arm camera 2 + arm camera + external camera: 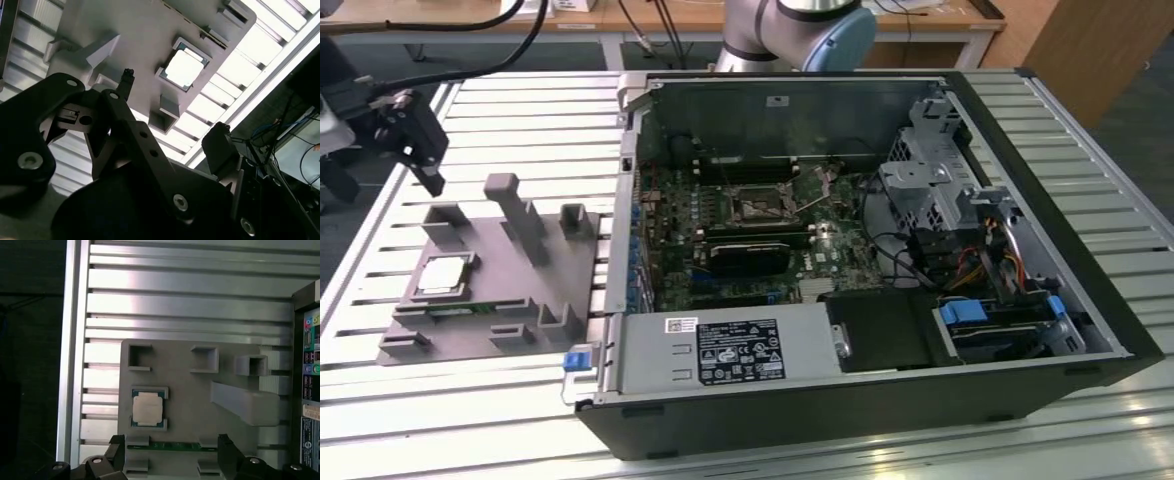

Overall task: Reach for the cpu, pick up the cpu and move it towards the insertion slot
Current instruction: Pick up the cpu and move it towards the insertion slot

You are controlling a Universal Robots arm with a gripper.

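The claw hangs over the edge of the grey holder. Its 2 fingers are spread wide and nothing is between them. The cpu lies flat in its little square nest on the holder, near the claw but not touched. The insertion slot is well apart from it, inside the open computer box (in the middle of the green board). I think this is the reaching step. The next move calls for coming down gently, with 1 finger on each side of the chip.
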